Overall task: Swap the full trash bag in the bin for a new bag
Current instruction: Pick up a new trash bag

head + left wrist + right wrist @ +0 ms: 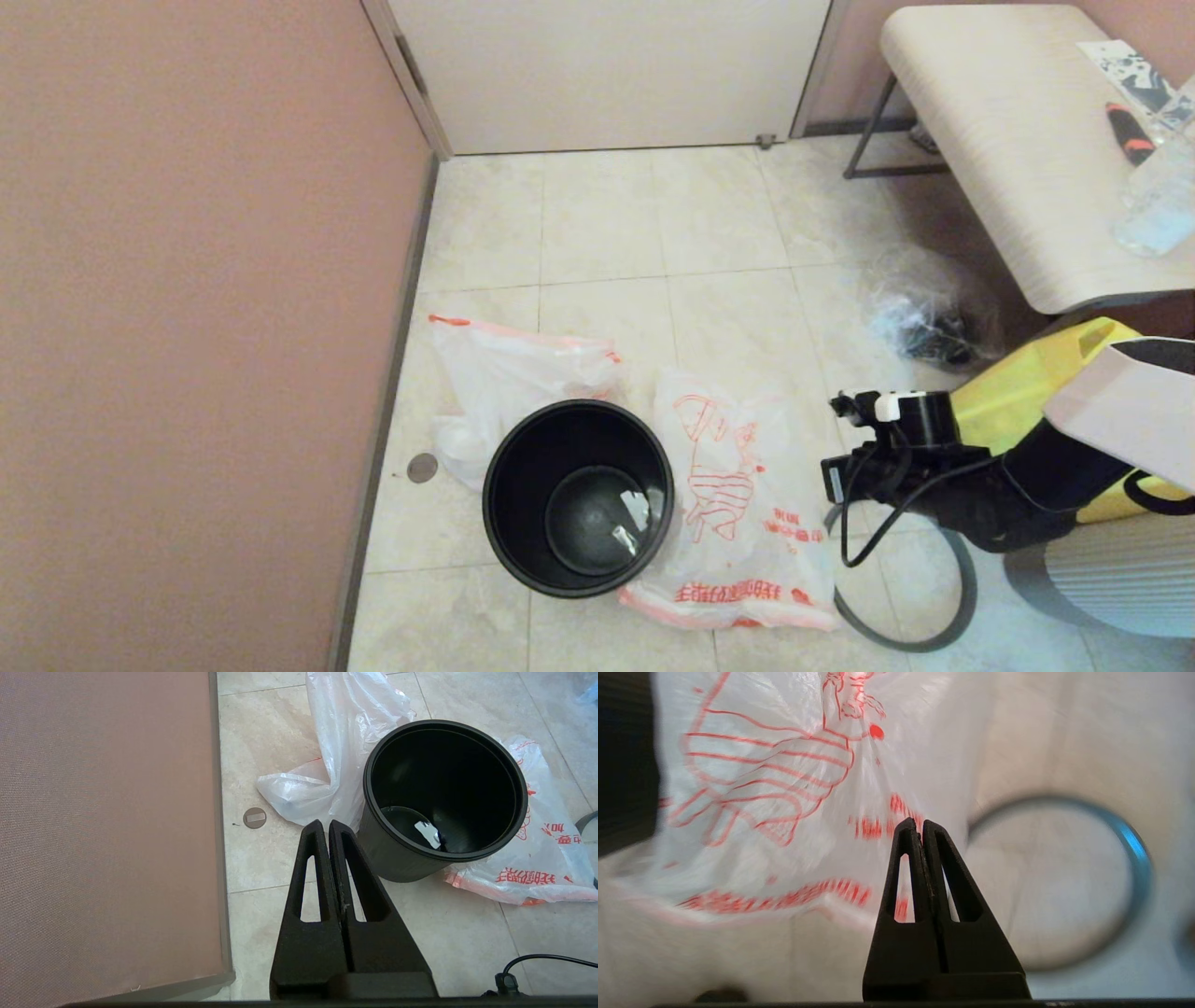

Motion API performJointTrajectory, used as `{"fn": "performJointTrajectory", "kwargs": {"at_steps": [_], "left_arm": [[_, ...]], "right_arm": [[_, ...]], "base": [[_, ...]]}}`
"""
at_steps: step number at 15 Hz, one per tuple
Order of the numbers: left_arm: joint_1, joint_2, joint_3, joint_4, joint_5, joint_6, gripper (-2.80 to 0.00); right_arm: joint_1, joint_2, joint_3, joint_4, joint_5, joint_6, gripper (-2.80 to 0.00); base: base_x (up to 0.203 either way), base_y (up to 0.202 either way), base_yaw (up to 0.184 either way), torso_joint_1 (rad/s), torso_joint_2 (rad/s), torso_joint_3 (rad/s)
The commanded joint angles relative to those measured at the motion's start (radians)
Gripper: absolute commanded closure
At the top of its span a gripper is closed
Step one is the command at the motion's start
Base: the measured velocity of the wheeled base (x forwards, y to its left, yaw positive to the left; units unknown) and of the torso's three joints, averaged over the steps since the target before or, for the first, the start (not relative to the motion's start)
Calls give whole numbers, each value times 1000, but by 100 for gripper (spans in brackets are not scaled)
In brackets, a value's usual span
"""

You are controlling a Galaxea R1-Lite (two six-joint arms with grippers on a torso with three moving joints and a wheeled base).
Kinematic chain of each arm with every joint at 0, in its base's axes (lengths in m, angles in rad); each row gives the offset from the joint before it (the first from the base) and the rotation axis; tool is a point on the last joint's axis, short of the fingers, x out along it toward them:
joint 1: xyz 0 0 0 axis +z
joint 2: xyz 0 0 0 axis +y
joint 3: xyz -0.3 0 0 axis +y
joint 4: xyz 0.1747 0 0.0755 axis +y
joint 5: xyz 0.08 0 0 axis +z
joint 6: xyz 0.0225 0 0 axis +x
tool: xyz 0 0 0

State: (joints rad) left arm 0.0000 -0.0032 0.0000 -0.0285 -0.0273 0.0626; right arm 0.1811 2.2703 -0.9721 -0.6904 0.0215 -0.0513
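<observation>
Standing unlined on the tiled floor: the bin [578,497], holding only a scrap or two at its bottom. Lying slumped against the bin at 10 o'clock by the wall: the full trash bag [509,373], so removal appearing done. Lying flat against the bin at 3 o'clock: the new bag [738,509], not yet fitted. Resting on the floor just beyond the new bag, further toward 3 o'clock: the thin grey hoop [920,597], off the bin. Hovering well above the new bag's right edge: right gripper [920,823], fingers pressed together, gripping nothing. Parking near the bin at 7 o'clock: left gripper [325,826], fingers together, empty. Remaining, by judgement: picking up the new bag, opening it into the bin, seating the hoop.
</observation>
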Motion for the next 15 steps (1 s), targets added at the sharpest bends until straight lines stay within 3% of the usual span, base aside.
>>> {"fn": "performJointTrajectory", "kwargs": {"at_steps": [1, 3, 6, 9, 15], "left_arm": [[0, 3, 12, -1, 0, 0, 0], [0, 3, 12, -1, 0, 0, 0], [0, 3, 12, -1, 0, 0, 0], [0, 3, 12, -1, 0, 0, 0], [0, 3, 12, -1, 0, 0, 0]], "right_arm": [[-83, 176, -156, 67, 166, -62, 0], [-125, 228, -229, 156, 292, -89, 0], [-149, 245, -273, 199, 348, -142, 0], [-204, 264, -301, 226, 496, -181, 0], [-256, 416, -442, 296, 634, -248, 0]], "base": [[0, 0, 0, 0, 0, 0], [0, 0, 0, 0, 0, 0], [0, 0, 0, 0, 0, 0], [0, 0, 0, 0, 0, 0], [0, 0, 0, 0, 0, 0]]}}
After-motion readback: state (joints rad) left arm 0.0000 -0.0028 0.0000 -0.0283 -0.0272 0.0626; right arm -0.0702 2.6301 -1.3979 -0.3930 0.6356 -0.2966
